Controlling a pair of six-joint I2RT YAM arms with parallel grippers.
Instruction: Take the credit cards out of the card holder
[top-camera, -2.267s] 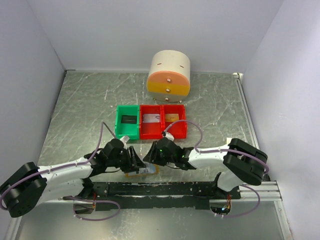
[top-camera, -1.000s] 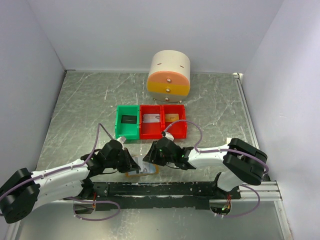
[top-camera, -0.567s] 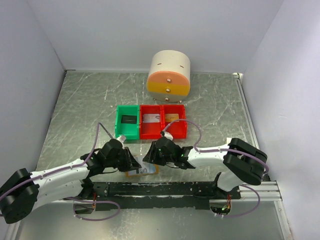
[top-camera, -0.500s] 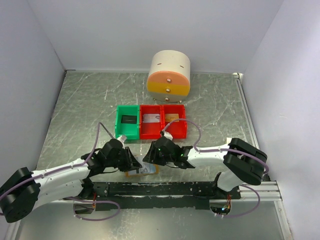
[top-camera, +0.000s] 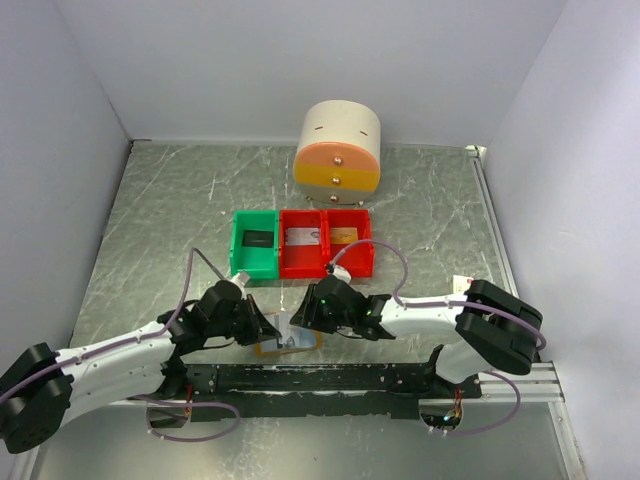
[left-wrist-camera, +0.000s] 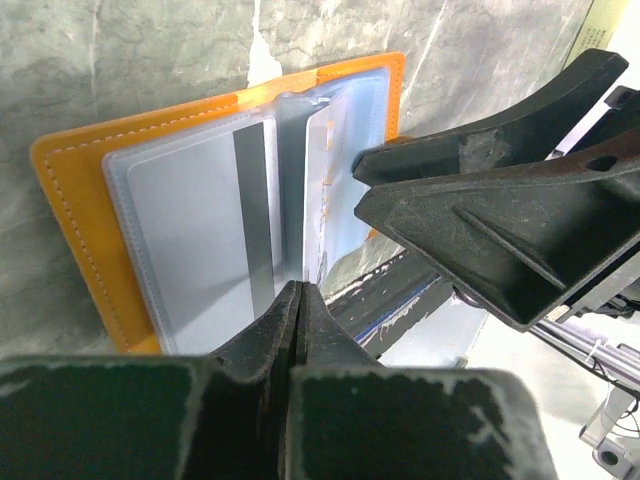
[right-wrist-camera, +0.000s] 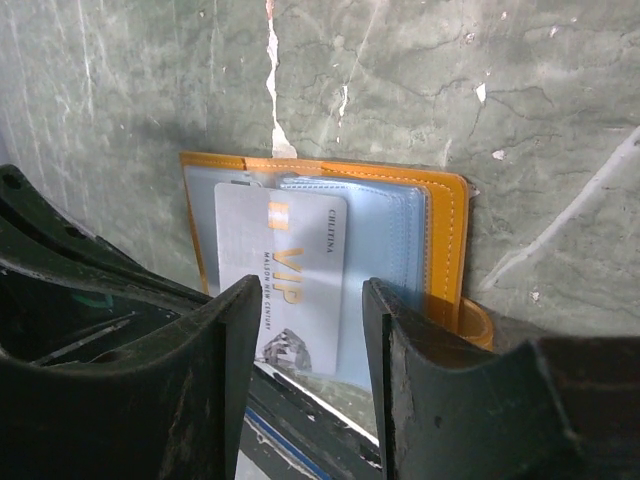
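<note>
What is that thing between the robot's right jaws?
In the right wrist view, a silver VIP card shows in the gap between the open jaws, lying on the pale blue pockets of the open card holder.

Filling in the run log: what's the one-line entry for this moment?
card holder: lying open | left gripper: shut at its pocket edge | right gripper: open over VIP card

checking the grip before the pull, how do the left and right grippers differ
The left gripper is shut tight; the right gripper has its jaws apart. The left's tips meet at the card holder edge; the right frames a VIP card. Both sit low over the open holder.
</note>
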